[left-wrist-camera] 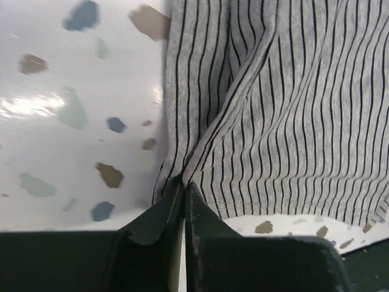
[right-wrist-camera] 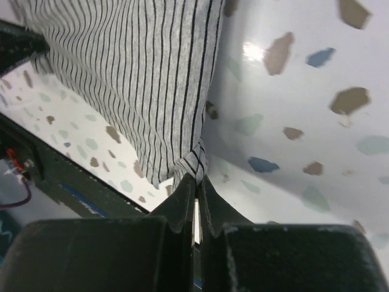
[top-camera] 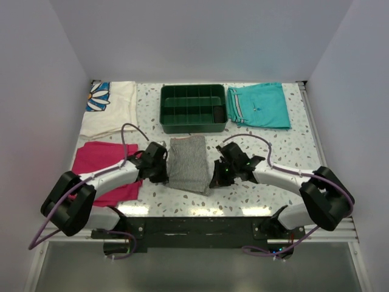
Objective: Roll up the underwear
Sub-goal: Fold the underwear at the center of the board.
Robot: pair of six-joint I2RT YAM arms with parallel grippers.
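Observation:
The underwear [top-camera: 188,163], grey-and-white fine-striped cloth, lies flat in the middle of the table between my two grippers. My left gripper [top-camera: 163,171] is shut on its near left edge; in the left wrist view the closed fingers [left-wrist-camera: 183,190] pinch a fold of the striped cloth [left-wrist-camera: 273,121]. My right gripper [top-camera: 214,176] is shut on its near right corner; in the right wrist view the closed fingers [right-wrist-camera: 196,181] pinch the bunched corner of the cloth [right-wrist-camera: 146,79]. No reddish trim shows.
A green compartment tray [top-camera: 193,107] stands behind the underwear. Teal shorts [top-camera: 259,104] lie at the back right. A magenta cloth [top-camera: 97,159] lies at the left under my left arm, and a white flower-print cloth [top-camera: 109,104] at the back left.

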